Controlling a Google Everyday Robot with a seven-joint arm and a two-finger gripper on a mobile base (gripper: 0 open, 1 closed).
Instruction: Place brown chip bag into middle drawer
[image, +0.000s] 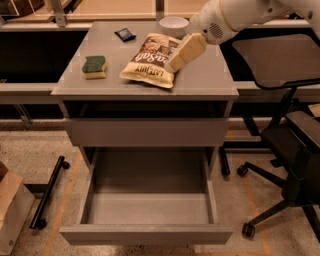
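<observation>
Brown chip bag (150, 62): lying flat on the desk (205, 80), upper centre of frame, yellow band and lettering towards the desk's front edge. Not lifted.

Gripper (176, 62): comes in from the upper right, angled down and to the left. Its tip is at the bag's right edge, touching or somewhere above it; I can't say which. Jaws: I cannot tell whether they are wide or narrow.

Middle drawer (145, 234): pulled fully out at the bottom centre, grey floor bare. The drawer front above it (147, 131) is shut.

Also on the desk: green sponge (94, 66) left of the bag, small black packet (125, 34) and white bowl (173, 23) behind it. All sit apart from the bag.

Step, as I read it: the approach to the grasp, with pick-up not yet made. Next I'd need to settle the jaws over the bag's right side, close on the crinkly film without it sliding away, lift clear of the desk edge, then carry it forward and down to the open drawer.
</observation>
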